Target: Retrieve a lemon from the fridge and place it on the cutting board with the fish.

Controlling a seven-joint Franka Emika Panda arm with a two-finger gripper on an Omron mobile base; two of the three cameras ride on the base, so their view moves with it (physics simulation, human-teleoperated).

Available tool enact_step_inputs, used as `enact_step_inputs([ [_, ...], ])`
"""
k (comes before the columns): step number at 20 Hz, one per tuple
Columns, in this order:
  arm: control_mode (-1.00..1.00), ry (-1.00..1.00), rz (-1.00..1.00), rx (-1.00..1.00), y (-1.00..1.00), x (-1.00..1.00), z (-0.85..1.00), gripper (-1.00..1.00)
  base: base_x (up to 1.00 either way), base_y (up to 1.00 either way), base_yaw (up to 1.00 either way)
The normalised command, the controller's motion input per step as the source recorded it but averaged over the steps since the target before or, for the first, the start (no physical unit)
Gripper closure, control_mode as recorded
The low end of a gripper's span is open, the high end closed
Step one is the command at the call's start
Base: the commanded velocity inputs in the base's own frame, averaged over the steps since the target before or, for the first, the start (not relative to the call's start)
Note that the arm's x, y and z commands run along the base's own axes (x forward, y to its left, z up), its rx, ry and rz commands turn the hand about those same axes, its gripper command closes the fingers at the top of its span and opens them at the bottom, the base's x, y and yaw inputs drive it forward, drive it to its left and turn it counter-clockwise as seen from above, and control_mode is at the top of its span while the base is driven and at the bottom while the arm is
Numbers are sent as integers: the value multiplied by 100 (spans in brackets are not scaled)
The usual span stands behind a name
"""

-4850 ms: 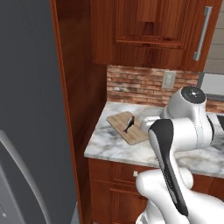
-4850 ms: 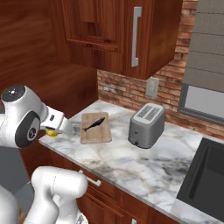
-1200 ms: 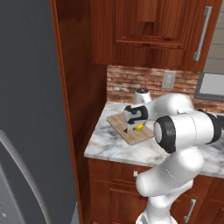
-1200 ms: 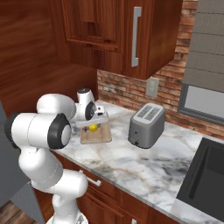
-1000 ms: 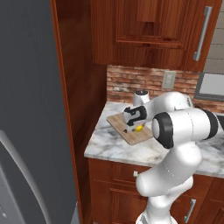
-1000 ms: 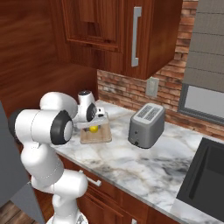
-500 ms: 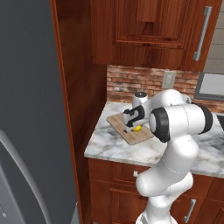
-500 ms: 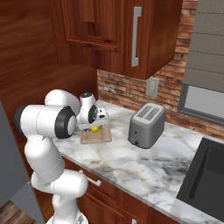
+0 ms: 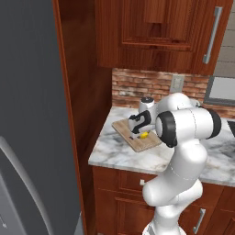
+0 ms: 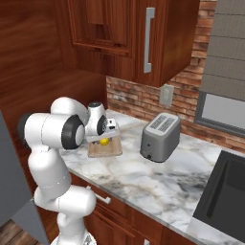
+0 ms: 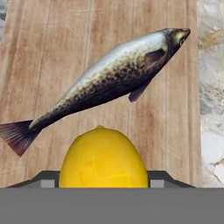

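The light-tan cutting board [image 9: 137, 144] lies on the marble counter by the tall wood panel, also in the right base view [image 10: 108, 151]. The dark fish [image 11: 109, 81] lies diagonally on the cutting board [image 11: 52, 52]. My gripper [image 9: 140, 133] hangs low over the board's near part, shut on the lemon [image 9: 144, 135]. In the hand view the lemon [image 11: 102, 159] sits between the two fingertips, just short of the fish. From the right, the lemon [image 10: 103, 141] shows yellow under the gripper [image 10: 105, 138]. I cannot tell whether it touches the board. The grey fridge [image 9: 27, 114] door fills the left.
A silver toaster [image 10: 160, 136] stands right of the board, and a dark sink [image 10: 225, 191] lies further right. Wooden wall cabinets [image 9: 160, 32] hang above the counter, with a brick backsplash [image 10: 139, 103] behind. The tall wood panel [image 9: 82, 92] closes off the board's left side.
The arm carried the lemon from beyond the counter's left edge to over the cutting board. In the last second the hand barely moved while the arm's links folded closer.
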Motion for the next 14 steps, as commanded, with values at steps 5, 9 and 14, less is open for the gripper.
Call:
enact_step_inputs([
  [5,-100,0,0,0,0,0,0,-100,0,0,0],
  [9,-100,0,0,0,0,0,0,-100,0,0,0],
  [14,-100,0,0,0,0,0,0,-100,0,0,0],
])
